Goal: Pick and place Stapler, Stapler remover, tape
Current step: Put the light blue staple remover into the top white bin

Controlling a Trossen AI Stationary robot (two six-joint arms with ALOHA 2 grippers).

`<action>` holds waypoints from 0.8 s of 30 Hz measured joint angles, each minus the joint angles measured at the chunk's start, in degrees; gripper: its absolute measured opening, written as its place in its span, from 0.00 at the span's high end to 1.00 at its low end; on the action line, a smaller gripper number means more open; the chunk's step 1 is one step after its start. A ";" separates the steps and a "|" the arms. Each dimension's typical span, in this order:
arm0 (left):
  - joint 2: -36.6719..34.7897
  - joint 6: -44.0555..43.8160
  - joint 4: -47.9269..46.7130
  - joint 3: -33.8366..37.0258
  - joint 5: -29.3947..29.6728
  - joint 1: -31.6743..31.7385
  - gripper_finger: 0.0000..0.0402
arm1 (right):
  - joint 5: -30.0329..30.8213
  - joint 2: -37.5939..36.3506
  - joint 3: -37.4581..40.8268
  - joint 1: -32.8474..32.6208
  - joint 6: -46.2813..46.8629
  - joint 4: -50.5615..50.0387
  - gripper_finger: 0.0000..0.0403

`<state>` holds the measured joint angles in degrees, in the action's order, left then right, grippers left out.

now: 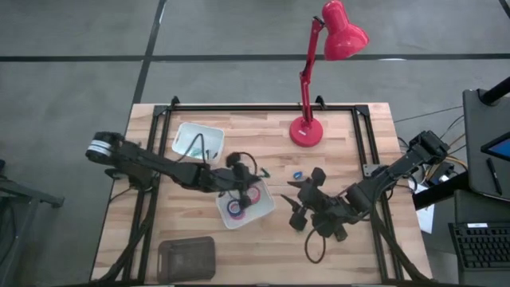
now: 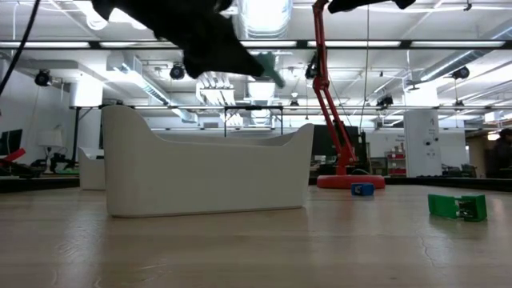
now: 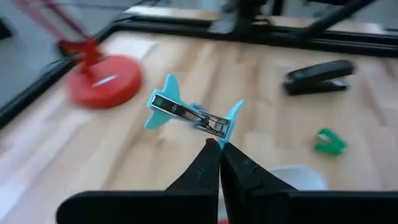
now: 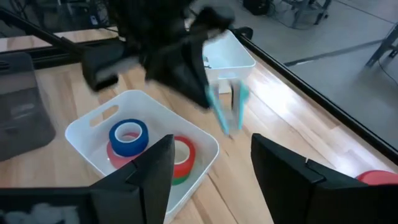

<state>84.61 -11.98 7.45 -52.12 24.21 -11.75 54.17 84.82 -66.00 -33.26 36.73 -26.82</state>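
Note:
My left gripper (image 1: 239,177) hovers above the far rim of a white bin (image 1: 263,214), shut on a teal staple remover (image 3: 193,115), which also shows in the right wrist view (image 4: 224,106) and the low view (image 2: 268,68). The bin (image 4: 93,127) holds blue tape (image 4: 129,134), with red tape (image 4: 183,155) and a green roll beside it. The black stapler (image 3: 320,76) lies flat on the table. My right gripper (image 4: 211,168) is open and holds nothing, right of the bin (image 1: 301,195), pointing at it. My left gripper pinches the staple remover by one teal wing tip (image 3: 229,124) between its two shut fingers (image 3: 211,162). The remover is lifted clear of the table and sticks out beyond the fingertips, its metal jaws and other wing free.
A red desk lamp stands on its base (image 1: 305,131) at the far side. A second white bin (image 1: 197,139) sits far left, a dark tray (image 1: 187,257) near left. A small green object (image 2: 456,206) lies on the table right of the bin, and a small blue one (image 2: 362,189) between bin and lamp.

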 joint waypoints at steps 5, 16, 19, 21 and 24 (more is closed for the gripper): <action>-8.89 -1.76 -5.68 4.84 9.04 -0.02 0.99 | -0.01 0.17 0.03 0.03 0.02 -0.32 0.50; -29.13 -6.25 -7.03 20.46 24.37 3.09 0.99 | 0.00 0.20 0.15 0.29 0.33 -0.35 0.50; -32.56 -8.80 -7.09 24.40 26.39 5.62 0.99 | 0.00 0.32 0.17 0.46 0.33 -0.16 0.50; -34.11 -9.64 -7.11 26.50 26.78 7.92 0.98 | 0.00 0.33 0.22 0.58 0.33 -0.12 0.51; -35.59 -10.68 -7.07 28.92 26.21 11.30 0.98 | 0.00 0.33 0.28 0.66 0.33 0.00 0.51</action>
<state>49.02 -22.66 0.38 -23.21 50.42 -0.45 54.17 85.14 -65.71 -32.60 37.06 -26.83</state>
